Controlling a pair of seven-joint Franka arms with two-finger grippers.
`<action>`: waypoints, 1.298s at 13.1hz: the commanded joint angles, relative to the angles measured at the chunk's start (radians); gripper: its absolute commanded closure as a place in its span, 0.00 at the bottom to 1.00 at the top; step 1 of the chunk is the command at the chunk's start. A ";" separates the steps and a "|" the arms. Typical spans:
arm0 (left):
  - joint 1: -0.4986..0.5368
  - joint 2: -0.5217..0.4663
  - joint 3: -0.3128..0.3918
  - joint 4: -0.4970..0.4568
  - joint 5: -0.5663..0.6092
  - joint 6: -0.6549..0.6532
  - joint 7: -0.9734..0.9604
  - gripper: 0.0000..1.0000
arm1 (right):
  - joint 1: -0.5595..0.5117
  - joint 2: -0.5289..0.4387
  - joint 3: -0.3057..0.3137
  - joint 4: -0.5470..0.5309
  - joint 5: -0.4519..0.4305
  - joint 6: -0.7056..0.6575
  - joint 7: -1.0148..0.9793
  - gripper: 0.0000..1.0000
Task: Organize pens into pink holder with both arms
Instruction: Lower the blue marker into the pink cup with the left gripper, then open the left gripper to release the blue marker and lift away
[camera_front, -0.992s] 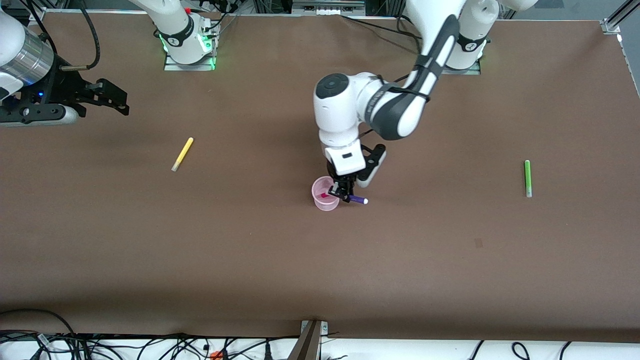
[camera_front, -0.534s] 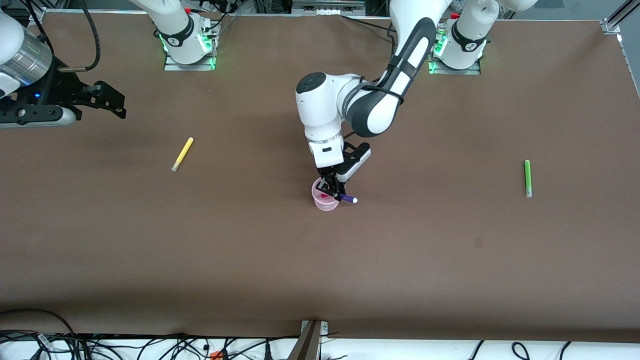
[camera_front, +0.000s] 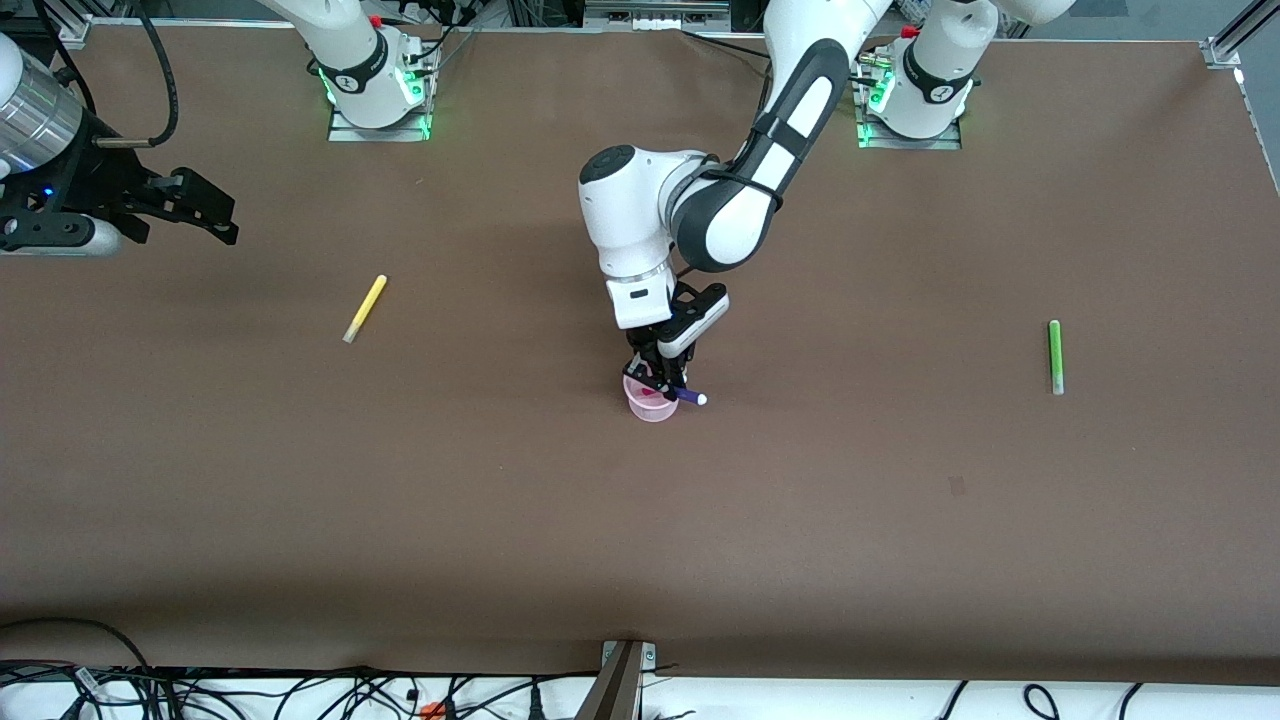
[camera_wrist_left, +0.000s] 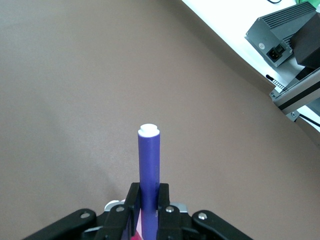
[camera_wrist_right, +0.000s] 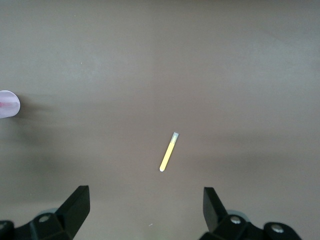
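The left arm bends down from its base and points its left pincer (camera_front: 664, 381) straight at the pink holder (camera_front: 649, 404) in the middle of the brown desk (camera_front: 500, 500). The pincer is clenched on the purple pen (camera_front: 688, 396). Its 2 fingers (camera_wrist_left: 131, 202) squeeze the pen near one end, and the pen's white tip sticks out past the holder's rim, toward the left arm's end of the desk. The pen is tilted, with its gripped end over the holder. A bit of a magenta pen (camera_front: 652, 391) shows inside the holder.

The right arm waits up high at its own end of the desk. Its right pincer (camera_front: 205, 206) is wide apart and grasps nothing. It hangs over bare desk, with the yellow pen (camera_front: 365, 308) lying flat on the desk nearby.

The green pen (camera_front: 1054, 356) lies flat by itself, well apart from the holder, toward the left arm's end.
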 joint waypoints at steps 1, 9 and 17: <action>-0.021 0.022 0.015 0.033 0.035 -0.019 -0.029 1.00 | -0.002 0.011 0.002 0.026 0.011 -0.019 0.012 0.00; -0.021 0.019 0.015 0.036 0.029 -0.019 -0.047 0.53 | 0.002 0.011 0.004 0.024 0.010 -0.034 0.026 0.00; 0.104 -0.138 0.003 0.063 -0.127 -0.071 0.136 0.11 | 0.004 0.011 0.004 0.026 0.011 -0.036 0.031 0.00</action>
